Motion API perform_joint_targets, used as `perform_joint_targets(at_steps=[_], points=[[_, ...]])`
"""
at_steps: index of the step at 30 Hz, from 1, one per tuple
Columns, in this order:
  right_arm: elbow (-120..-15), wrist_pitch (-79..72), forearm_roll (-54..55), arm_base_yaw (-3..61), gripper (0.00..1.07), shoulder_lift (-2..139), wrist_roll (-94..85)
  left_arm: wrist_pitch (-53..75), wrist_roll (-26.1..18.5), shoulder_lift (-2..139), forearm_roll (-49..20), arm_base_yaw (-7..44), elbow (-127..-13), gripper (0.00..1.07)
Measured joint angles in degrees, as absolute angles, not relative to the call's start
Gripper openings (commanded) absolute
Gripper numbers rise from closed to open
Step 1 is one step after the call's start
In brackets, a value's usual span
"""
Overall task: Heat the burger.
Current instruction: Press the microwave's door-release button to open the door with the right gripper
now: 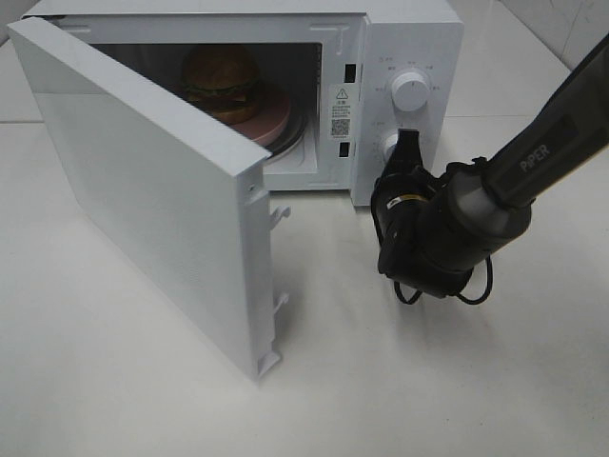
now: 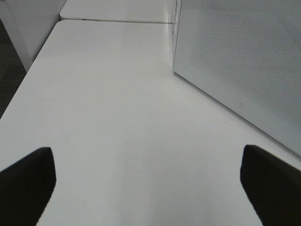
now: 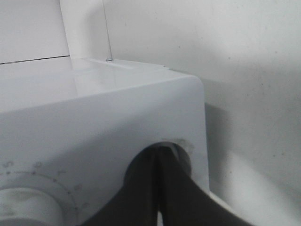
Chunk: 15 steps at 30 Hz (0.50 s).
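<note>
The burger [image 1: 221,81] sits on a round pink plate [image 1: 274,124] inside the white microwave [image 1: 419,38], whose door [image 1: 143,190] swings wide open to the left. My right gripper [image 1: 407,145] is shut, its tips right at the lower knob [image 1: 390,146] on the control panel. In the right wrist view the closed fingers [image 3: 160,155] meet in front of that knob [image 3: 182,149]; I cannot tell whether they touch it. My left gripper [image 2: 148,162] is open over bare table, with nothing between its fingers, and does not appear in the exterior high view.
The upper knob [image 1: 410,89] is above the right gripper. The open door [image 2: 244,61] stands close to the right of the left gripper. The white table [image 1: 400,381] spreads in front, and its left edge [image 2: 28,70] drops to a dark floor.
</note>
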State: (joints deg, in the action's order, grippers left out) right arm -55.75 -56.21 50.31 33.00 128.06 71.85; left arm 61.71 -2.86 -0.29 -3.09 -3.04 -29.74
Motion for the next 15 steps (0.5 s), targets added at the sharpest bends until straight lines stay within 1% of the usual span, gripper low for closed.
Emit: perform_joint_targets(at_steps=[15], points=[[-52.7,-52.1,46.2,32.0,0.0,124.3,70.7,61.7,-2.9,-0.3,-3.1,-3.0,-29.7,1.0]])
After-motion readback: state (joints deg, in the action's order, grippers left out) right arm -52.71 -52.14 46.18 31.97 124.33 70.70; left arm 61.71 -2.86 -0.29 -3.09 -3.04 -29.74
